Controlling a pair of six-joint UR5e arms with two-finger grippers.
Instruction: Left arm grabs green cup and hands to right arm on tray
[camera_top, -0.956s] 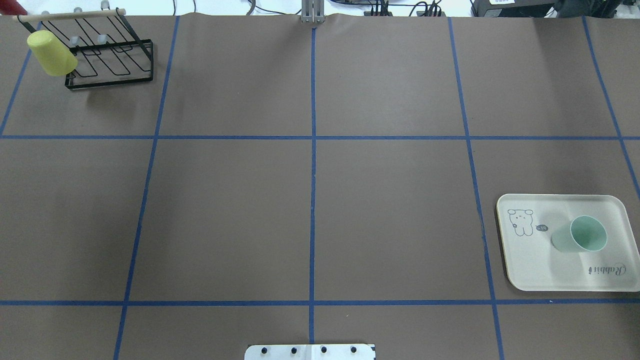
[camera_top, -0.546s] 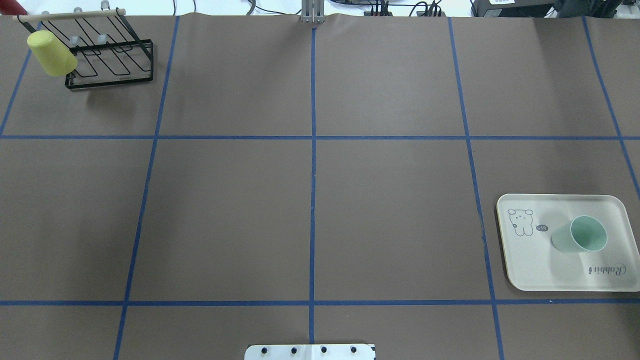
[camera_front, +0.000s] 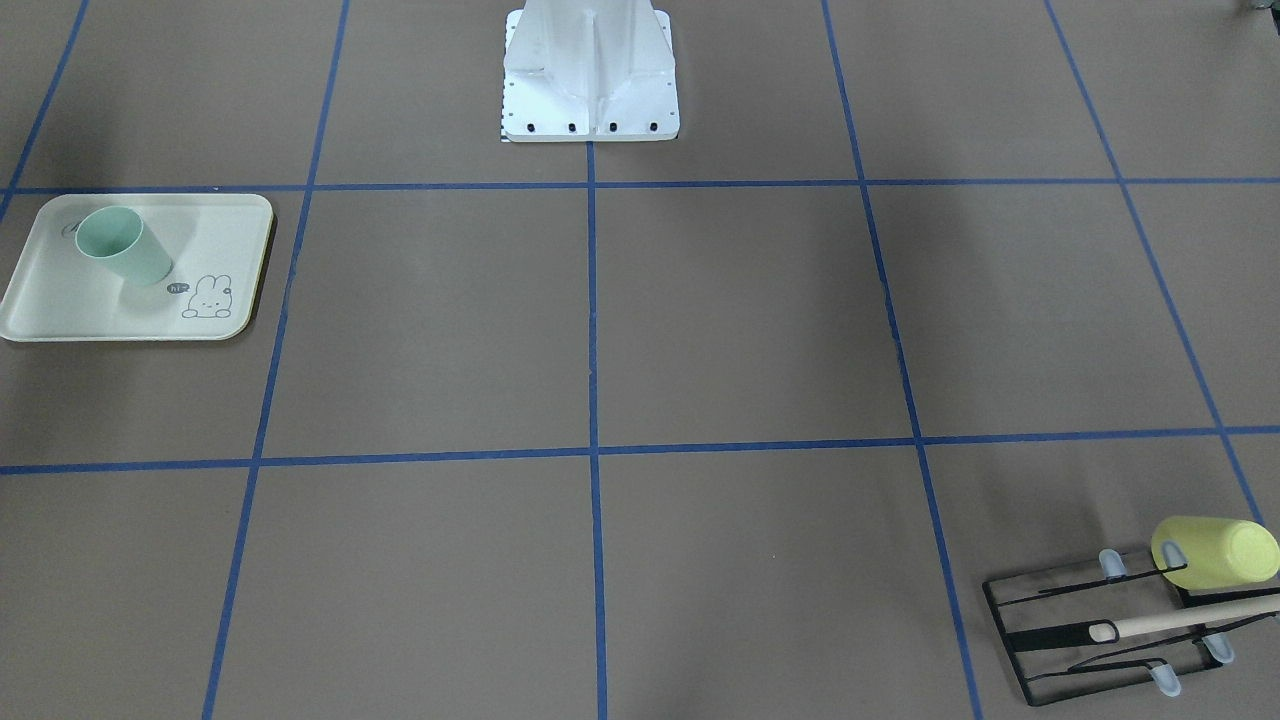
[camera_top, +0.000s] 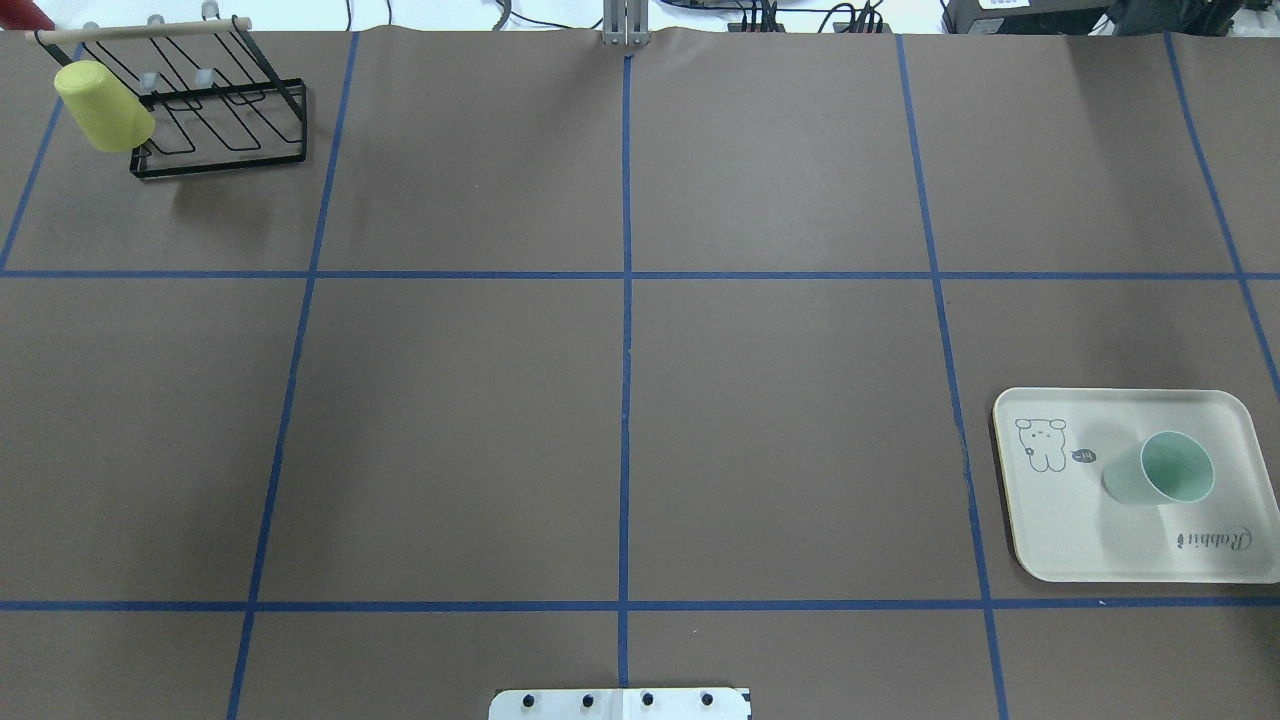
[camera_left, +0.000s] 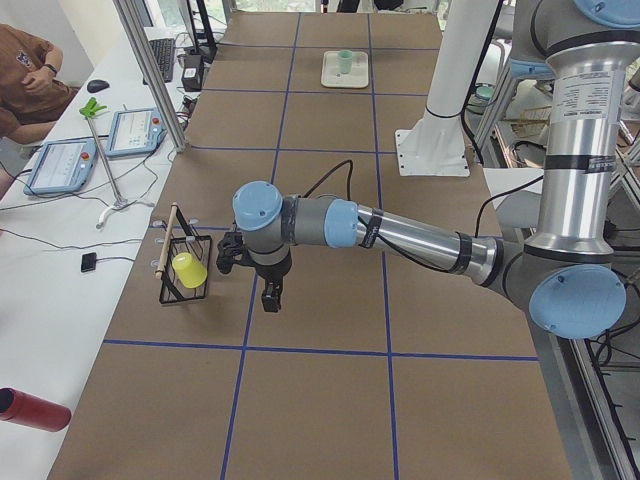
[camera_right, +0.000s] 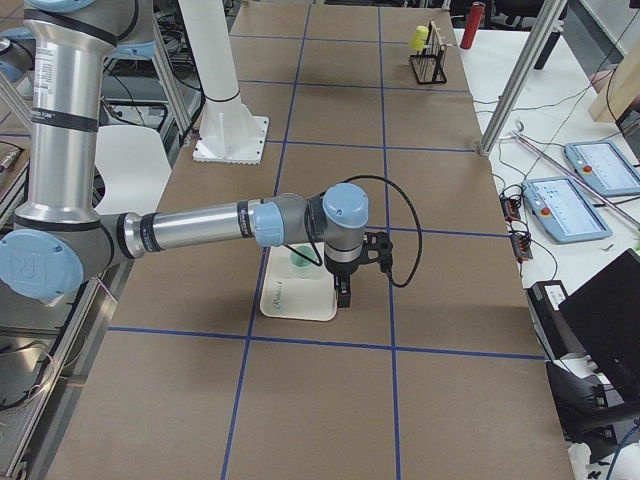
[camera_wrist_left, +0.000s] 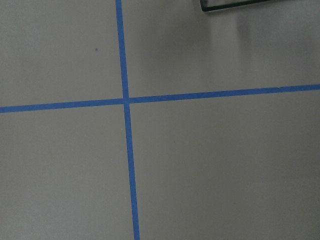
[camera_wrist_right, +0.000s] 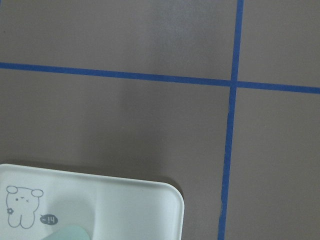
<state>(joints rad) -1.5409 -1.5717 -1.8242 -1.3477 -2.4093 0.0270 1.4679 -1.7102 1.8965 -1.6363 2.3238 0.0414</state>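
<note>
Upright green cup (camera_top: 1160, 472) on tray (camera_top: 1060, 545), table's right side. Right gripper (camera_right: 344, 296) hangs just beside tray; left gripper (camera_left: 271, 296) near rack (camera_top: 218, 166), far from cup. Finger spread of either: cannot tell. Risk: low right-arm sweep could tip light cup.
</note>
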